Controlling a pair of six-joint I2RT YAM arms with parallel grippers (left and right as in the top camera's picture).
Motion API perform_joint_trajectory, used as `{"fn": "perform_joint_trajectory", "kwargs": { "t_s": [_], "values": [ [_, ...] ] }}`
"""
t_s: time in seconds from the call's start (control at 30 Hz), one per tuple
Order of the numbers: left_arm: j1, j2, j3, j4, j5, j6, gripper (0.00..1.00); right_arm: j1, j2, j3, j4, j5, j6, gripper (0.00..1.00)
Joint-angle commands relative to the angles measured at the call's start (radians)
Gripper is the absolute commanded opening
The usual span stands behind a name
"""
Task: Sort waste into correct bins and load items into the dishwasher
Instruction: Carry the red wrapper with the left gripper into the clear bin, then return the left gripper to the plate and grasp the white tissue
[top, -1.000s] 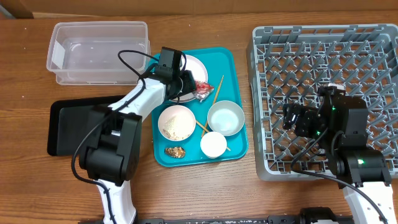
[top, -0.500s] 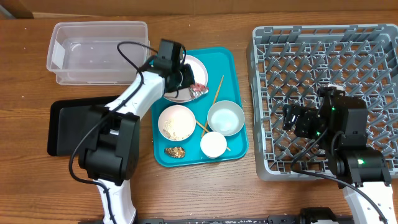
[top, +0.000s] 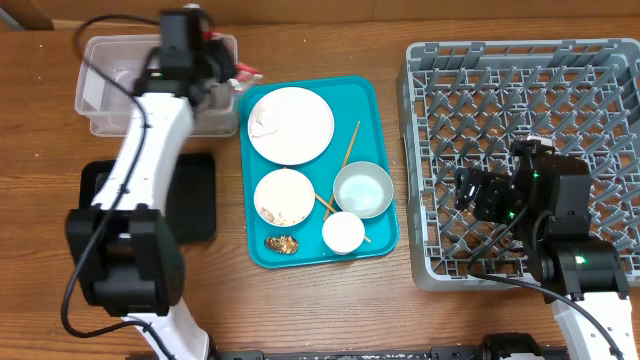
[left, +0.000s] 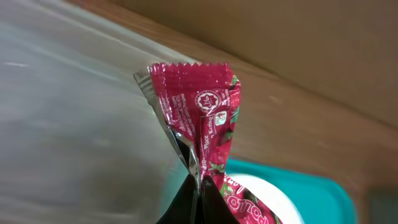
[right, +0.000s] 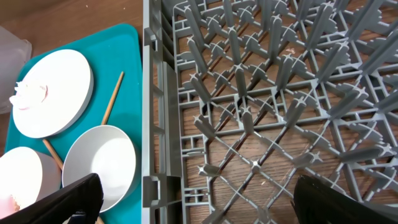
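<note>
My left gripper is shut on the red shiny snack wrapper at the right end of the clear tub. In the left wrist view the wrapper stands up from my pinched fingertips beside the tub wall. The white plate holds a crumpled tissue. A bowl with rice, a pale blue bowl, a cup, a brown lump and chopsticks lie on the teal tray. My right gripper is open and empty over the grey rack.
The black tray lies left of the teal tray, partly under my left arm. The right wrist view shows my open gripper over the rack's left wall, with the plate, tissue and pale blue bowl beyond.
My left gripper lifted the red wrapper off the plate and carried it up and left to the clear tub. The right arm has not moved.
</note>
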Motion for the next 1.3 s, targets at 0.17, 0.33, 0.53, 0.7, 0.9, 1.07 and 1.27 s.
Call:
{"fn": "perform_joint_trajectory", "kwargs": {
  "t_s": [0.17,0.33,0.53,0.7,0.9,1.07,1.27],
  "values": [
    [0.104,0.018,0.006,0.007,-0.117,0.019,0.11,0.004,-0.002,0.029,-0.001,0.006,0.001,1.00],
    [0.109,0.023,0.008,0.024,-0.099,0.023,0.59,0.004,-0.002,0.029,-0.006,0.006,0.001,1.00],
    [0.055,0.011,0.017,0.023,0.058,0.147,0.68,0.004,-0.002,0.029,-0.013,0.006,0.000,1.00],
    [-0.064,0.012,0.016,-0.046,0.072,0.335,0.65,0.004,-0.002,0.029,-0.013,0.006,0.001,1.00],
    [-0.219,0.050,0.016,-0.132,-0.112,0.472,0.71,0.004,-0.002,0.029,-0.013,0.006,0.000,1.00],
    [-0.261,0.126,0.016,-0.133,-0.225,0.476,0.73,0.004,-0.002,0.029,-0.018,0.006,0.001,1.00],
    [-0.260,0.203,0.016,-0.132,-0.258,0.475,0.73,0.004,-0.002,0.029,-0.026,0.006,0.000,1.00]
  ]
}}
